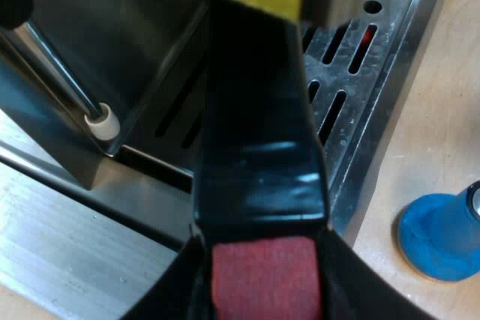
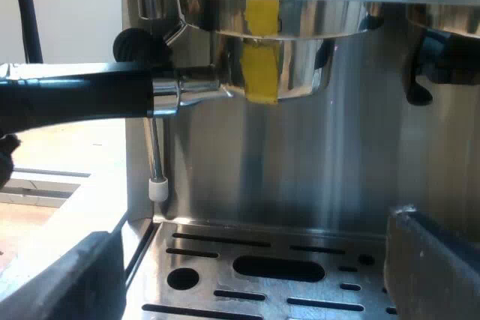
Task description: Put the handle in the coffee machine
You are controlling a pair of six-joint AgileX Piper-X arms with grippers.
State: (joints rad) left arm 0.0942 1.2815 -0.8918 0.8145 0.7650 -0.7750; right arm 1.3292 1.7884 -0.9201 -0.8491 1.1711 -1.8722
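Yellow tape (image 2: 260,73) marks both the holder (image 2: 300,73) and the coffee machine (image 2: 315,170) head it sits against. The left gripper (image 1: 262,290) clamps the holder's black handle (image 1: 259,148) at its red end. The right gripper (image 2: 259,275), fingers wide apart and empty, hangs over the drip tray (image 2: 217,260), below the holder. A blue tamper (image 1: 439,237) stands beside the tray.
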